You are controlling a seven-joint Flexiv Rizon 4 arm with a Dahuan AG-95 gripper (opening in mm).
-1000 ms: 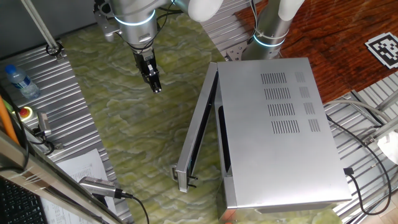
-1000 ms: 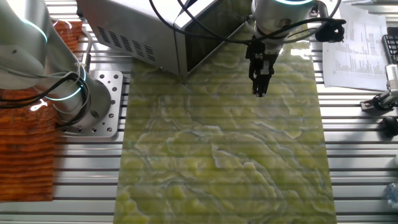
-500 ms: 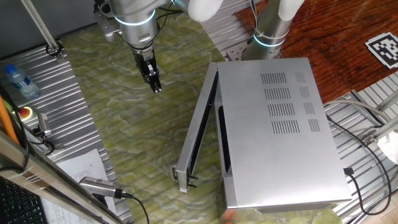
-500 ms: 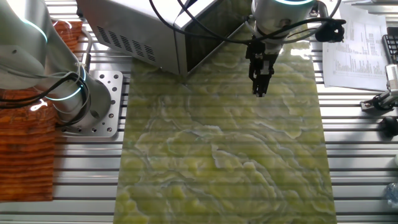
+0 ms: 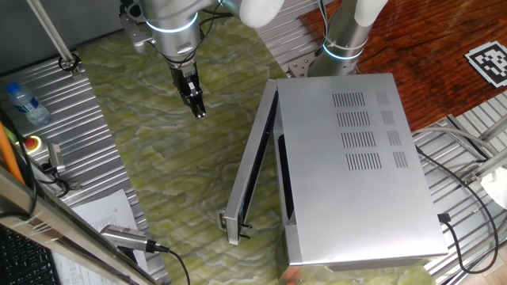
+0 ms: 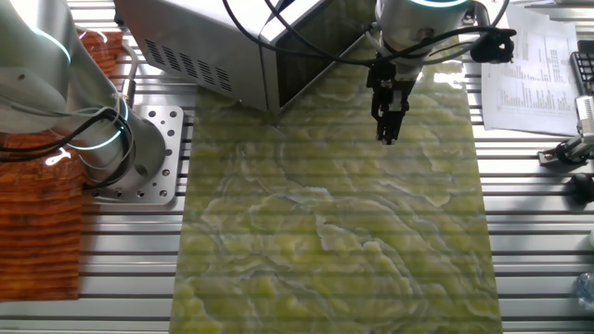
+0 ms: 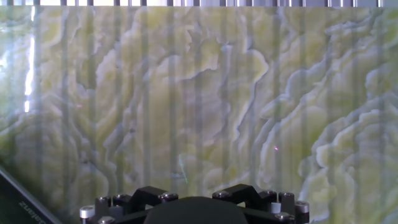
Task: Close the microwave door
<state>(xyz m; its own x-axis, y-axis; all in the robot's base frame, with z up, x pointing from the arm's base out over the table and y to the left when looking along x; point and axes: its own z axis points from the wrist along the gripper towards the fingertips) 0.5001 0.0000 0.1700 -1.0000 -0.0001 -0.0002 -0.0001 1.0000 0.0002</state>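
So the microwave (image 5: pixel 352 166) sits on the right side of the green marbled mat (image 5: pixel 158 158), and the microwave door (image 5: pixel 252 162) is swung partway open, hinged at the far end with its latch tabs sticking out at the near end. The gripper (image 5: pixel 199 112) hangs over the mat off to the door's outer side, well apart from it, pointing down and touching nothing. Its fingers look pressed together with nothing between them. In the other fixed view the gripper (image 6: pixel 386 135) sits just in front of the open door (image 6: pixel 320 65). Hand view is basically all mat.
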